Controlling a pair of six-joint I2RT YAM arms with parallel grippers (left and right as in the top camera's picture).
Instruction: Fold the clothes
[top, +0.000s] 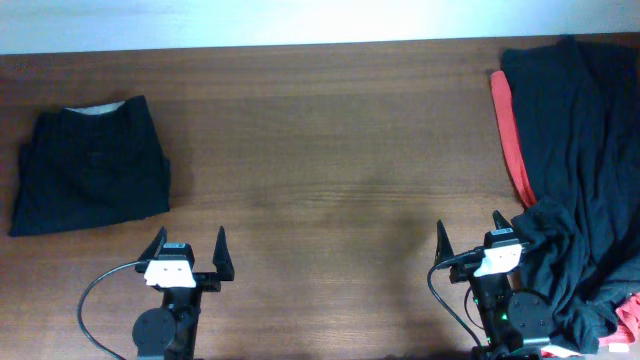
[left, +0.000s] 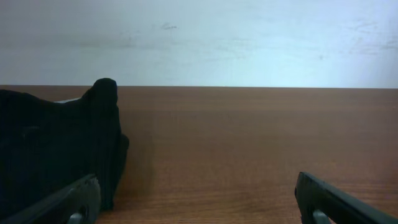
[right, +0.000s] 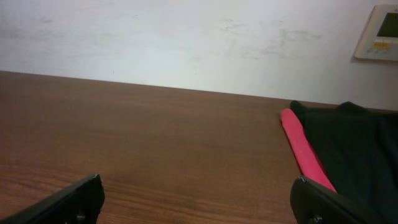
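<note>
A heap of clothes lies at the right: black fabric (top: 580, 130) with a red garment (top: 512, 140) along its left edge and more red at the bottom right corner. The right wrist view shows the red strip (right: 305, 149) and the black cloth (right: 354, 143). My right gripper (top: 469, 225) (right: 196, 186) is open and empty, its right finger next to the heap's black edge. A folded dark garment with a pale strip at its far edge (top: 90, 165) (left: 50, 149) lies at the left. My left gripper (top: 190, 240) (left: 196, 186) is open and empty, in front and to the right of it.
The brown wooden table (top: 330, 150) runs back to a pale wall. A wall panel (right: 376, 31) hangs at the far right. Black cables trail from both grippers at the front edge.
</note>
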